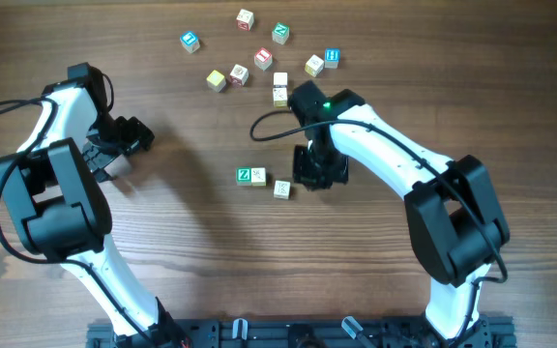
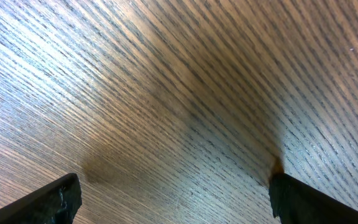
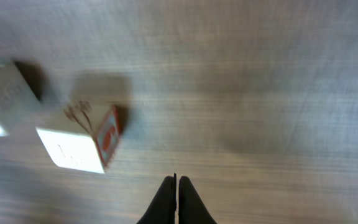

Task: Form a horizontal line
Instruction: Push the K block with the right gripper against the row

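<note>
Wood-grain table (image 2: 179, 93), small wooden cubes, plastic-shelled arms.
Your table shows fine straight grain with a soft sheen. The green Z cube (image 1: 250, 176) and the cream cube (image 1: 281, 188) look like pale wood with matt painted faces. Your left arm (image 1: 114, 266) and right arm (image 1: 395, 159) wear smooth, glossy white shells. The left gripper (image 2: 174, 202) has matt black fingers (image 2: 58, 200).

2 white arms (image 1: 116, 263), black joints (image 1: 58, 198), black cables (image 1: 8, 104), 1 green light (image 1: 326, 105)
</note>
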Tool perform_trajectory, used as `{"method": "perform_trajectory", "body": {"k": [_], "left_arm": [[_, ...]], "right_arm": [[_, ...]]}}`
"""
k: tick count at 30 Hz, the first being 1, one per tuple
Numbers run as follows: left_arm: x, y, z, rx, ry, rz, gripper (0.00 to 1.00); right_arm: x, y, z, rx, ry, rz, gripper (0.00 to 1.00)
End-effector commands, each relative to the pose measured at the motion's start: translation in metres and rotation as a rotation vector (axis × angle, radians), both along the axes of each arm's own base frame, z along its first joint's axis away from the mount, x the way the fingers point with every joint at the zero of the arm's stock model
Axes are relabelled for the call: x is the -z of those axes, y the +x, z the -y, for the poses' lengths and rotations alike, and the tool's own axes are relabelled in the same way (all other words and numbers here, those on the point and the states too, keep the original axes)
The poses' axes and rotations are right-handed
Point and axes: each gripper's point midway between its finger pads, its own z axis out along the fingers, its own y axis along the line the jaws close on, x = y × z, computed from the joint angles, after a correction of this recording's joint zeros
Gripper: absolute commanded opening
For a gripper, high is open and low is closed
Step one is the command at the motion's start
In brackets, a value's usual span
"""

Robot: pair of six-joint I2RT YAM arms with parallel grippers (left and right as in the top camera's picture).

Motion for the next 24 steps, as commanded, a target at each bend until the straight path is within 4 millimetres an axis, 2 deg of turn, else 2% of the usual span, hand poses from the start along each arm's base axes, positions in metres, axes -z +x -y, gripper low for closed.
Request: {"method": "perform_trajectory", "body": {"k": [1, 4, 8, 17, 24], "left_arm": [[0.01, -0.008, -0.006, -0.004, 0.023, -0.038, 1.0], [0.01, -0.008, -0.006, -0.003, 0.023, -0.038, 1.0], [0.01, -0.008, -0.006, -0.003, 0.023, -0.038, 1.0], [0.01, -0.008, -0.006, -0.004, 0.023, -0.038, 1.0], [0.01, -0.008, -0.006, -0.003, 0.023, -0.038, 1.0]], "right_arm": [[-0.003, -0.022, -0.009, -0.03, -0.014, -0.044, 0.04], [0.0, -0.035, -0.02, -0.071, -0.02, -0.047, 0.04], [0.011, -0.047, -0.022, -0.05, -0.085, -0.029, 0.04], [0.017, -0.038, -0.033, -0.038, -0.048, 0.02, 0.04], [0.025, -0.055, -0.038, -0.017, -0.014, -0.042, 0.04]]}}
